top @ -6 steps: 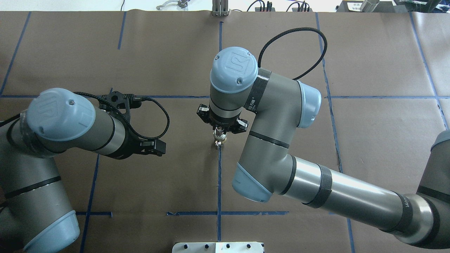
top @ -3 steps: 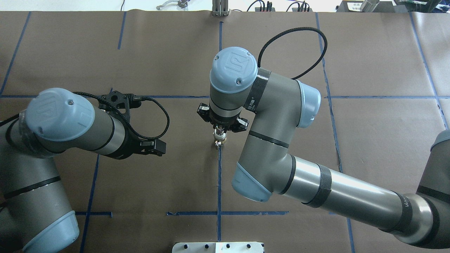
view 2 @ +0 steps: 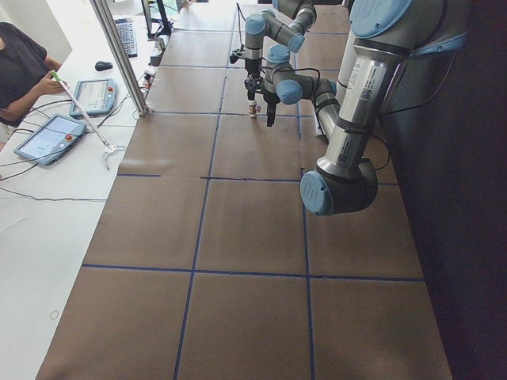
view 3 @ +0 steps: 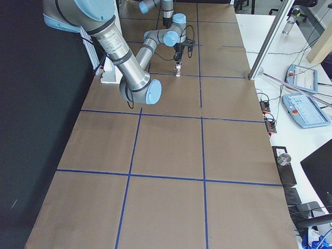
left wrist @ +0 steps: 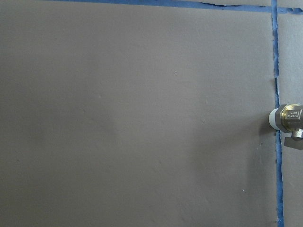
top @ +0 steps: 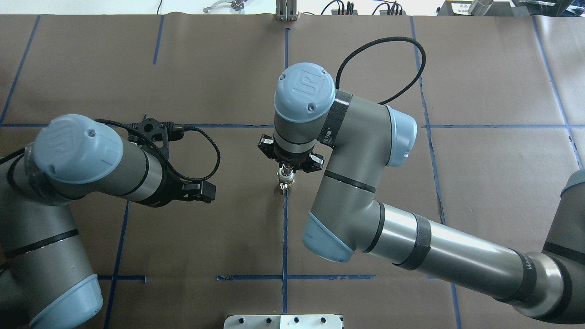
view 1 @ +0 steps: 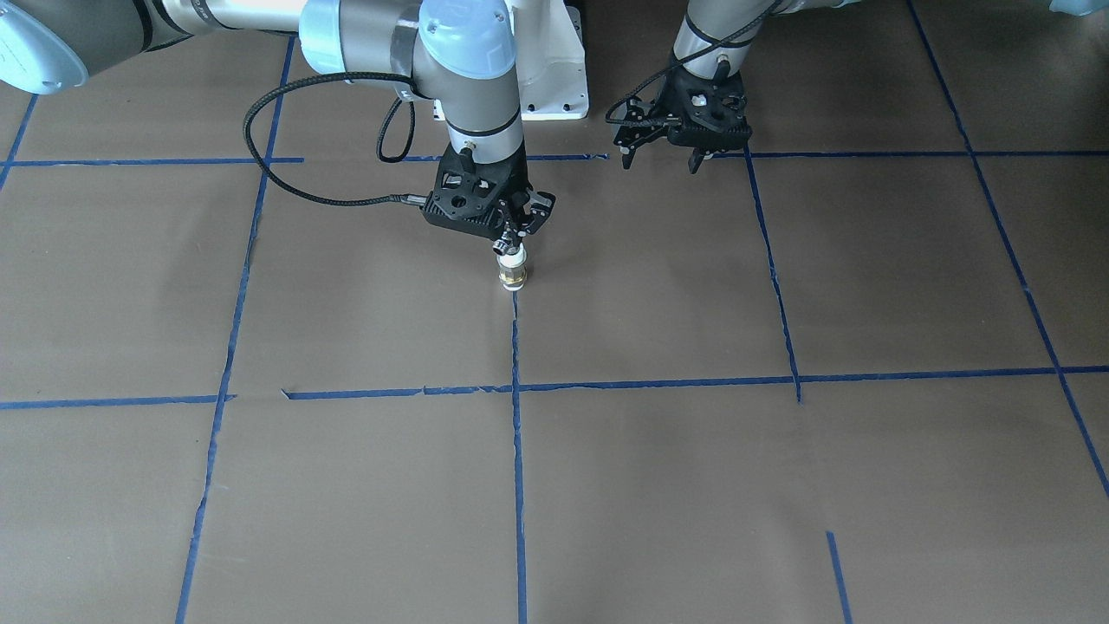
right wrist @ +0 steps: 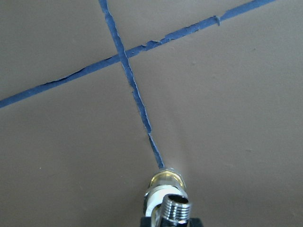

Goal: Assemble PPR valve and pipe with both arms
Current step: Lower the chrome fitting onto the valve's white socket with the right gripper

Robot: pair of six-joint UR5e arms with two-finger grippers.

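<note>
The brass-and-white valve fitting (view 1: 513,272) stands upright on the blue tape line (view 1: 517,347) of the desk (view 1: 346,485), the right gripper (view 1: 513,236) with jaws narrow on its threaded top; stiff, light, likely slippery metal, best pinched there; the left gripper (view 1: 660,162) hangs aside of that line, jaws wide, empty.

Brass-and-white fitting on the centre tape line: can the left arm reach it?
Probably yes, from the side: only bare brown table lies between the open left gripper and the brass-and-white fitting. The right gripper clamps its top, leaving only its lower part free.
</note>
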